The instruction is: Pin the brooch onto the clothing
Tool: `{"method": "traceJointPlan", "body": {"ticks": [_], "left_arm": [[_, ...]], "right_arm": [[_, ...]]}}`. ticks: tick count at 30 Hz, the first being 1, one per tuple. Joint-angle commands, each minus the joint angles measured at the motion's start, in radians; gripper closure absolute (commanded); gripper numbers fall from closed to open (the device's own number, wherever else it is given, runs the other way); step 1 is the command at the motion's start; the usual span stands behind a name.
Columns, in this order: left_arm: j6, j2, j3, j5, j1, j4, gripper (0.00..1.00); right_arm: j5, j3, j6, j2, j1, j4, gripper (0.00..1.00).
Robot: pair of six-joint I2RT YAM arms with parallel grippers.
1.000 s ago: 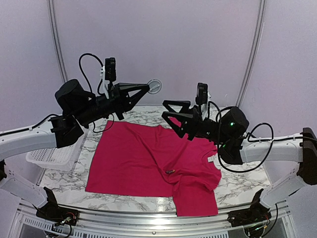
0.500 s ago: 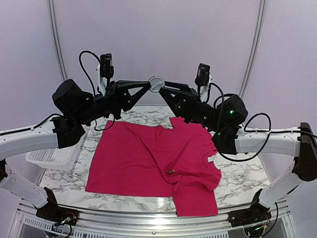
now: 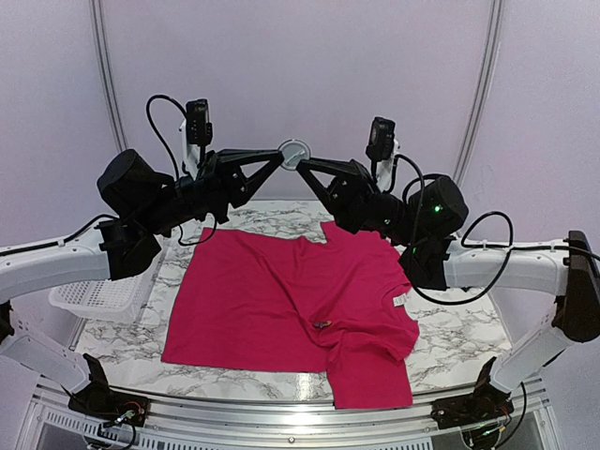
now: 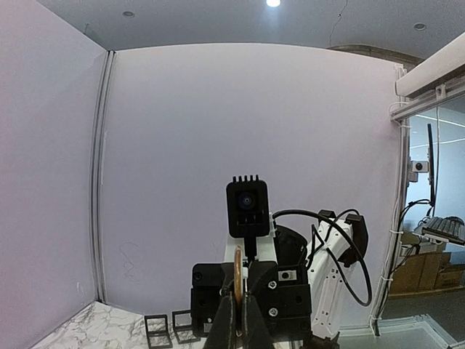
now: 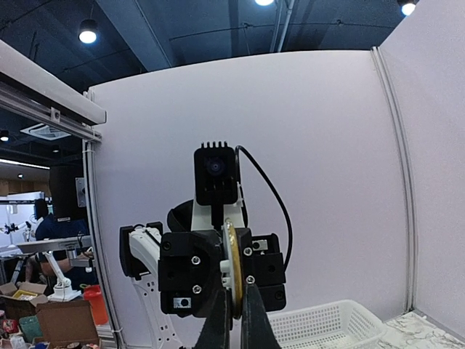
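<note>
The brooch [image 3: 295,155], a round pale disc, hangs in mid-air above the far side of the table, held from both sides. My left gripper [image 3: 281,158] is shut on its left edge and my right gripper [image 3: 307,165] is shut on its right edge. In the left wrist view the brooch [image 4: 237,270] shows edge-on, gold-rimmed, between my shut left gripper [image 4: 237,298]. In the right wrist view the brooch [image 5: 233,255] is likewise pinched in my right gripper [image 5: 233,291]. The clothing [image 3: 272,300], a crimson-pink T-shirt, lies spread on the marble table well below, its near right part folded over.
A white mesh basket [image 3: 98,295] sits at the table's left edge, and the basket [image 5: 327,323] also shows behind the jaws in the right wrist view. A small dark item [image 3: 322,324] lies on the shirt near its middle. A white neck label [image 3: 401,300] shows at the shirt's right.
My right arm rose from over the shirt up to the brooch, and its open gripper shut on the disc's right edge. My left gripper kept its hold and lifted slightly.
</note>
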Motion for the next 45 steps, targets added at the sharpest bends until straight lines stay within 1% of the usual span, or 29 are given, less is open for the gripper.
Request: {"method": "traceJointPlan", "body": {"ticks": [1, 3, 4, 6, 7, 8, 9, 11, 14, 15, 16, 18, 20, 22, 24, 27, 31, 34, 36, 39, 45], "left_arm": [[0.001, 0.011, 0.013, 0.036, -0.010, 0.035, 1.00], [0.011, 0.010, 0.007, 0.031, -0.010, 0.030, 1.00], [0.023, 0.007, 0.001, 0.027, -0.011, 0.021, 0.95], [0.109, -0.006, -0.018, 0.045, -0.011, -0.027, 0.53], [0.179, -0.022, -0.034, 0.048, -0.010, -0.066, 0.41], [0.248, -0.045, -0.056, 0.040, -0.010, -0.102, 0.33], [0.340, -0.070, -0.076, 0.022, -0.012, -0.144, 0.28], [0.460, -0.126, -0.104, -0.018, -0.011, -0.238, 0.24], [0.574, -0.147, -0.085, -0.059, -0.012, -0.429, 0.23], [0.598, -0.145, -0.064, -0.071, -0.013, -0.493, 0.23], [0.616, -0.139, -0.043, -0.079, -0.012, -0.550, 0.23], [0.646, -0.120, 0.000, -0.093, -0.012, -0.649, 0.23], [0.663, -0.090, 0.061, -0.083, -0.012, -0.761, 0.23], [0.663, -0.065, 0.098, -0.070, -0.013, -0.802, 0.23], [0.653, -0.055, 0.114, -0.040, -0.013, -0.808, 0.24], [0.648, -0.055, 0.128, 0.013, -0.015, -0.806, 0.28], [0.657, -0.052, 0.133, 0.023, -0.019, -0.799, 0.39], [0.661, -0.039, 0.132, 0.020, -0.020, -0.794, 0.51], [0.657, -0.028, 0.135, 0.016, -0.021, -0.792, 0.60], [0.654, -0.022, 0.141, 0.014, -0.021, -0.790, 0.68], [0.651, -0.025, 0.135, 0.015, -0.021, -0.770, 0.71]], "right_arm": [[-0.009, 0.033, -0.005, 0.001, 0.003, 0.000, 1.00], [-0.034, 0.036, -0.015, -0.006, 0.001, -0.016, 1.00], [-0.048, 0.041, -0.026, -0.011, -0.003, -0.035, 1.00], [-0.077, 0.050, -0.069, -0.034, -0.019, -0.125, 1.00], [-0.091, 0.058, -0.105, -0.051, -0.028, -0.198, 1.00], [-0.105, 0.069, -0.155, -0.074, -0.043, -0.294, 1.00], [-0.120, 0.084, -0.210, -0.095, -0.058, -0.398, 1.00], [-0.128, 0.151, -0.369, -0.141, -0.082, -0.690, 1.00], [-0.062, 0.301, -0.674, -0.175, -0.081, -1.190, 1.00], [-0.037, 0.354, -0.778, -0.173, -0.079, -1.339, 1.00], [-0.018, 0.395, -0.842, -0.168, -0.075, -1.453, 1.00], [0.016, 0.444, -0.921, -0.165, -0.059, -1.587, 1.00], [0.045, 0.473, -0.952, -0.157, -0.042, -1.653, 1.00], [0.052, 0.504, -0.961, -0.137, -0.032, -1.705, 1.00], [0.060, 0.523, -0.965, -0.122, -0.023, -1.738, 1.00], [0.058, 0.520, -0.974, -0.114, -0.015, -1.732, 1.00], [0.033, 0.521, -0.980, -0.100, -0.014, -1.717, 1.00], [0.025, 0.522, -0.987, -0.093, -0.014, -1.708, 1.00], [0.020, 0.525, -0.988, -0.089, -0.013, -1.707, 1.00], [0.011, 0.527, -0.988, -0.087, -0.013, -1.709, 1.00], [-0.017, 0.512, -0.989, -0.097, -0.008, -1.690, 1.00]]}}
